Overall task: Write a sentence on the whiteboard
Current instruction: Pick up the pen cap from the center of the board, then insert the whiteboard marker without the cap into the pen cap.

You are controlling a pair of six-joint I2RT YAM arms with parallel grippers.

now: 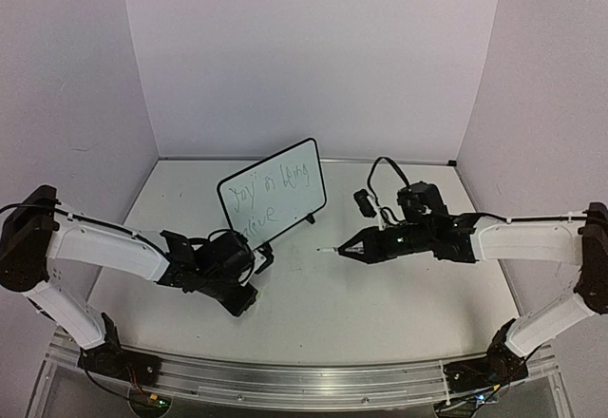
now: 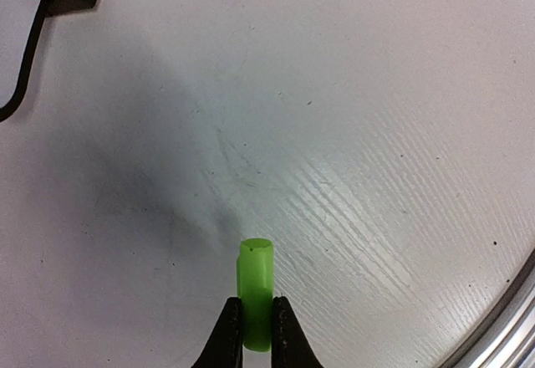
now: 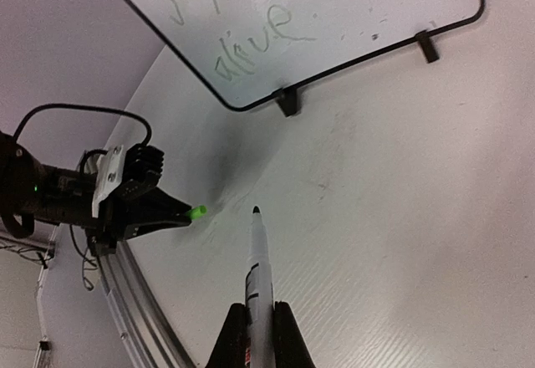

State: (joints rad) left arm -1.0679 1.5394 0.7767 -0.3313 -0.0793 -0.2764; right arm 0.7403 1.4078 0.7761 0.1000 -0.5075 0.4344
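Note:
The whiteboard stands tilted at mid-table on two black feet. Across its face runs the sentence, two lines of thin green scrawl, also seen in the right wrist view on the whiteboard as the sentence. My right gripper is shut on a white marker, whose uncapped dark tip points toward the board's lower left, clear of the table. My left gripper is shut on the marker's green cap, low over the table in front of the board's left corner. That cap sits a short gap left of the marker tip.
An aluminium rail runs along the table's near edge, close in front of the left gripper. White walls enclose the back and both sides. A black cable loops at the left wrist view's top left corner.

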